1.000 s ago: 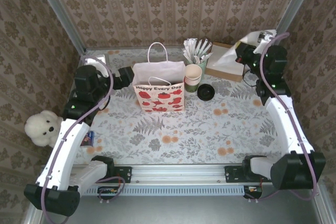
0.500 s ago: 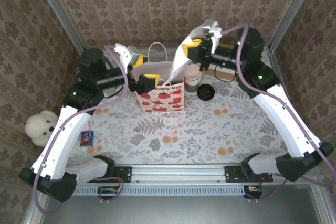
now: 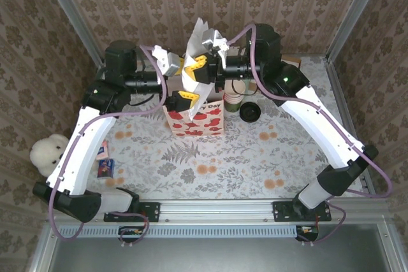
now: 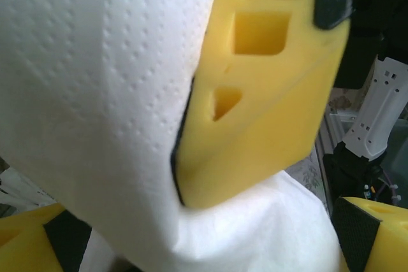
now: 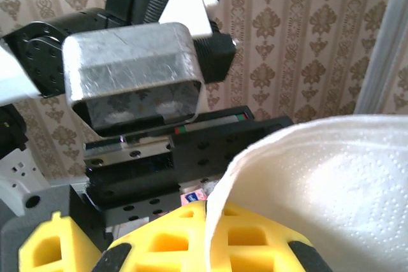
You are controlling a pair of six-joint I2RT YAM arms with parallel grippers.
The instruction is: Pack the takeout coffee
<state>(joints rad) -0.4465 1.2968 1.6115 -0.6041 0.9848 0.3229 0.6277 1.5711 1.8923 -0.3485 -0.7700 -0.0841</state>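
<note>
A white napkin [image 3: 203,37] is pinched in the fully closed right gripper [image 3: 203,73] above the paper bag [image 3: 194,118] at the far side. The left gripper [image 3: 180,79] is spread wide, with nothing held. Where the takeout coffee stands cannot be told. It is judged light and crushable (the lid liable to pop), best clasped gently around the body and kept upright.

A white paper bag [image 3: 193,121] printed with red poppies stands near my table's [image 3: 255,170] far edge, a white embossed napkin [image 3: 203,41] above it. Right of it are stacked green cups [image 3: 232,99] and a loose black lid [image 3: 249,112]. A white plush toy [image 3: 48,154] sits by the left edge.
</note>
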